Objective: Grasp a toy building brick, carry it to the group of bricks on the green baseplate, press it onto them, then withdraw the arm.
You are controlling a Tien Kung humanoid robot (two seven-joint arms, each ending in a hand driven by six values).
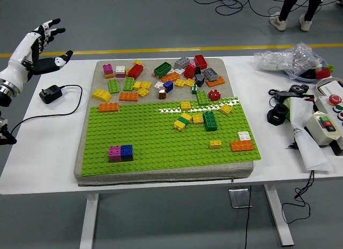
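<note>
The left hand [38, 49] hangs in the air at the table's [48, 147] far left corner, fingers spread and thumb stuck out, holding nothing. Just below it on the table lies one black plug [51, 93] with a cord trailing toward the near edge.

Well to the hand's right sits the green baseplate [161, 147] on a grey mat [86, 152]. The group of bricks [121, 152] stands near the plate's near left corner, below and to the right of the hand: one magenta and one blue brick side by side, touching, on a darker lower layer.

Level with the hand and to its right, a loose pile [161, 77] covers the mat's far strip; the bricks are red, green, yellow, orange, magenta, grey and white, too crowded to count. Nearest the hand lie one magenta brick and one white brick. Farther right on the plate sit about eight scattered bricks, among them one dark green [210, 121] and one large orange [242, 146].

Farthest from the hand, at the table's right end, lie one control box [328, 117], one plastic bag [286, 59] and white paper [305, 136].
</note>
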